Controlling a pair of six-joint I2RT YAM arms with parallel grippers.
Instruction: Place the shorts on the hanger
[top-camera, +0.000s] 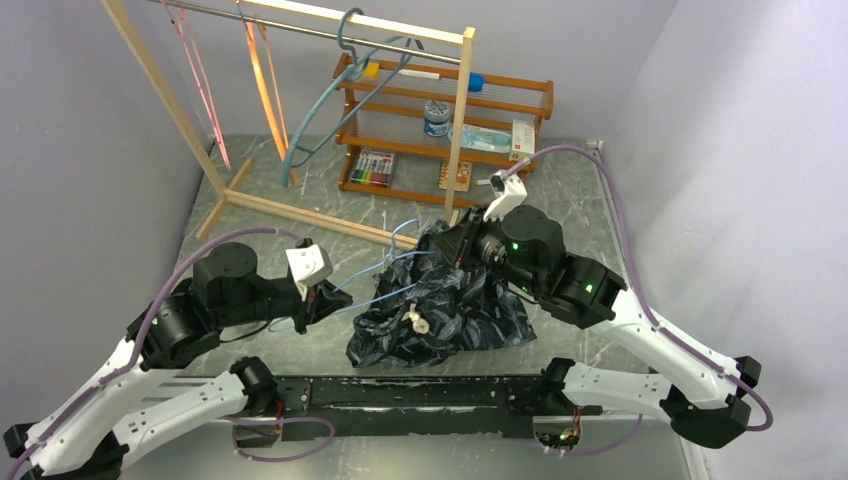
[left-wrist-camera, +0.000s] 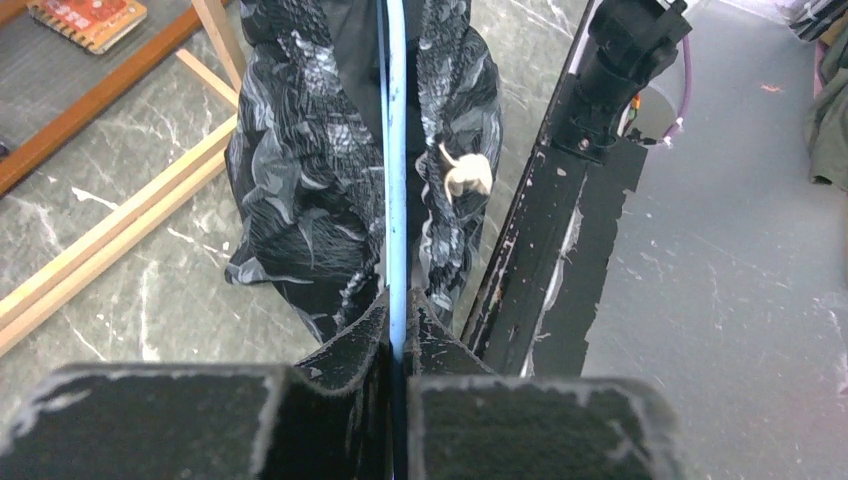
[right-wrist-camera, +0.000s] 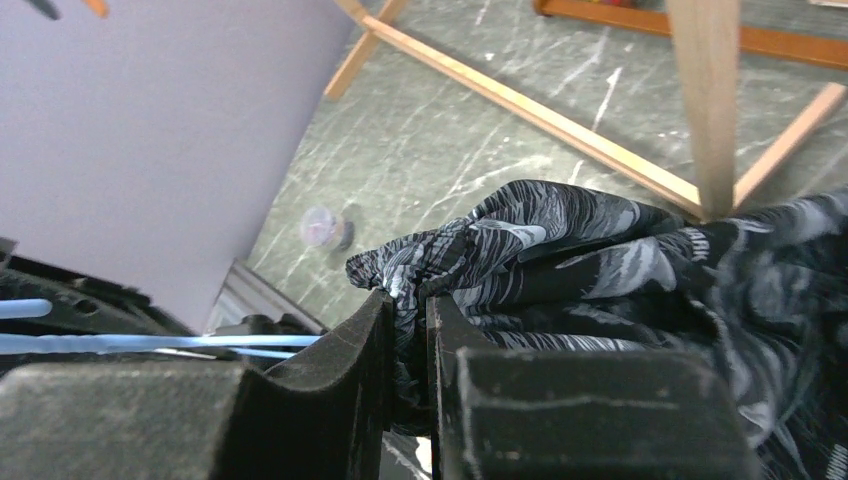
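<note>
The dark marbled shorts (top-camera: 445, 305) lie bunched on the table between the arms, cream drawstring knot (top-camera: 415, 321) facing up. The thin light-blue wire hanger (top-camera: 385, 262) runs from my left gripper (top-camera: 335, 298) into the fabric. My left gripper (left-wrist-camera: 398, 300) is shut on the hanger wire (left-wrist-camera: 397, 180), which passes over the shorts (left-wrist-camera: 300, 170). My right gripper (top-camera: 455, 243) is at the shorts' far edge and lifts it. In the right wrist view it (right-wrist-camera: 408, 300) is shut on a fold of the shorts (right-wrist-camera: 560, 260), with the hanger wire (right-wrist-camera: 150, 343) at the left.
A wooden clothes rack (top-camera: 300, 120) stands at the back left with a teal plastic hanger (top-camera: 330, 110) and pink wire hangers (top-camera: 195, 70). A wooden shelf (top-camera: 450, 130) with small items is behind. A black rail (top-camera: 420, 390) runs along the near edge.
</note>
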